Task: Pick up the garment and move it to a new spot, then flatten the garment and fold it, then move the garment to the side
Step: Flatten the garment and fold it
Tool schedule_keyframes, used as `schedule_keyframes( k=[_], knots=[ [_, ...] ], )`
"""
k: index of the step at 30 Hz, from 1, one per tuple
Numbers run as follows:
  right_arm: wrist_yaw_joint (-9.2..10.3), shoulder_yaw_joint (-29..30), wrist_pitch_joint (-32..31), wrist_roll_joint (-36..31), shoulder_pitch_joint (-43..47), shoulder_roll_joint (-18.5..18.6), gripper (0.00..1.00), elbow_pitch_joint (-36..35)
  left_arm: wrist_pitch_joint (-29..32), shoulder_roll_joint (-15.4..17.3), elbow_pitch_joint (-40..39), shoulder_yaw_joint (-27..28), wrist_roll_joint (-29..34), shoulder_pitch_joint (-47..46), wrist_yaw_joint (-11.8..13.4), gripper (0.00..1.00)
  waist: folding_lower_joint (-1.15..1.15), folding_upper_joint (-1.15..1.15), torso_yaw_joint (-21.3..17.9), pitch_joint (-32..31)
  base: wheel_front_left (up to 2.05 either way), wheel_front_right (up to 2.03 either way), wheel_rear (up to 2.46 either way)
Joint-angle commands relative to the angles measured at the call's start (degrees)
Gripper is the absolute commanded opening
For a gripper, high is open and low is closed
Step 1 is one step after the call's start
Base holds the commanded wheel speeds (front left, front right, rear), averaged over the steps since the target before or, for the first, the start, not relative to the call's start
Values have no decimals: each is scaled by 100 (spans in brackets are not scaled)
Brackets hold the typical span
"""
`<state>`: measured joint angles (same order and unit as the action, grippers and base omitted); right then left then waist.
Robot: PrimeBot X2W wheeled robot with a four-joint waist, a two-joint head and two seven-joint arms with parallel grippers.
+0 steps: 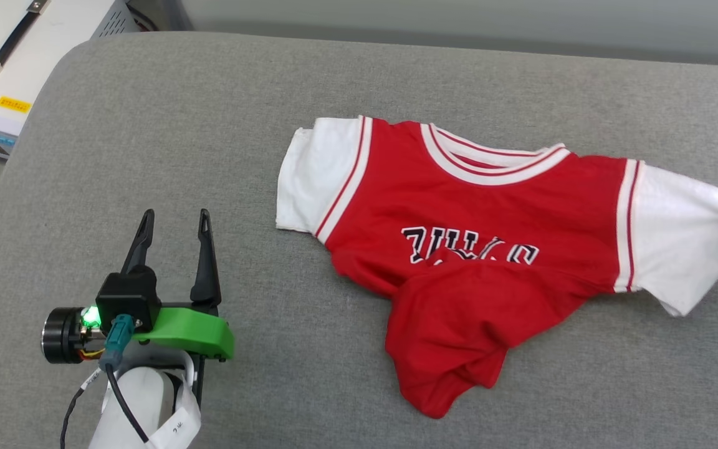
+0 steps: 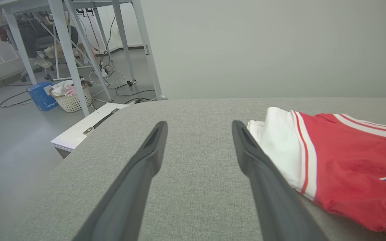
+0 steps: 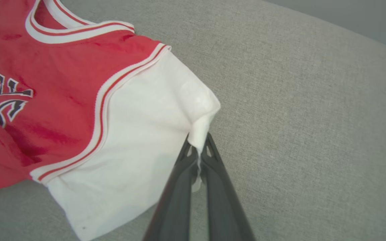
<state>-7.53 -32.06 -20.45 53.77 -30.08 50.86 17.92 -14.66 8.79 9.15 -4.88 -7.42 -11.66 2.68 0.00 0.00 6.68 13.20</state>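
At your far left, a white equipment case (image 1: pixel 53 37) sits beyond the grey padded surface (image 1: pixel 166 125). Your left gripper (image 1: pixel 176 215) hangs over bare padding, fingers spread wide and holding nothing, apart from the garment (image 1: pixel 471 199). The red jersey lies rumpled mid-surface, collar away from you, hem bunched over its black lettering. At far right, your right gripper (image 3: pixel 198 144) is clamped on the edge of a white sleeve, the cloth drawn into a peak.
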Motion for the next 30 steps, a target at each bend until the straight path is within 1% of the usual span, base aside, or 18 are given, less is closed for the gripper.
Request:
schedule_keyframes(
  k=[1,4,9,16,19,20,21,22,25,30],
  knots=[
    [4,166,58,31,280,46,0,47,-34,-41,16,42,72,105,-49,100,0,0,-91,-81,0,0,0],
    [4,542,78,65,781,20,0,192,-34,-48,40,88,120,151,-83,100,0,0,-147,-110,0,0,0],
    [4,1031,71,77,1469,-201,0,626,-34,-61,95,149,184,161,-144,100,0,0,-191,-118,0,0,0],
    [4,1264,135,-20,1850,-688,0,1122,-34,-70,208,198,259,102,-216,100,0,0,-224,-117,0,0,0],
    [4,1346,374,-180,1831,-859,0,1249,-34,-39,296,225,285,68,-256,100,0,0,-279,-162,0,0,0],
    [4,1385,477,-232,1813,-897,37,1267,-34,-26,325,235,288,57,-271,100,0,0,-297,-184,0,0,0],
    [4,1453,644,-319,1785,-935,97,1284,-34,-10,361,246,290,39,-292,100,0,0,-322,-223,0,0,0],
    [4,1509,772,-382,1771,-968,100,1295,-34,4,383,252,290,20,-311,100,0,0,-339,-251,0,0,0],
    [4,1681,1227,-661,1763,-1077,100,1265,-34,62,452,297,267,-68,-395,100,0,0,-414,-382,0,0,0],
    [4,2044,1785,-1122,1866,-1263,100,1062,-34,172,568,316,255,-255,-548,100,0,0,-549,-518,0,0,0]
  ],
)
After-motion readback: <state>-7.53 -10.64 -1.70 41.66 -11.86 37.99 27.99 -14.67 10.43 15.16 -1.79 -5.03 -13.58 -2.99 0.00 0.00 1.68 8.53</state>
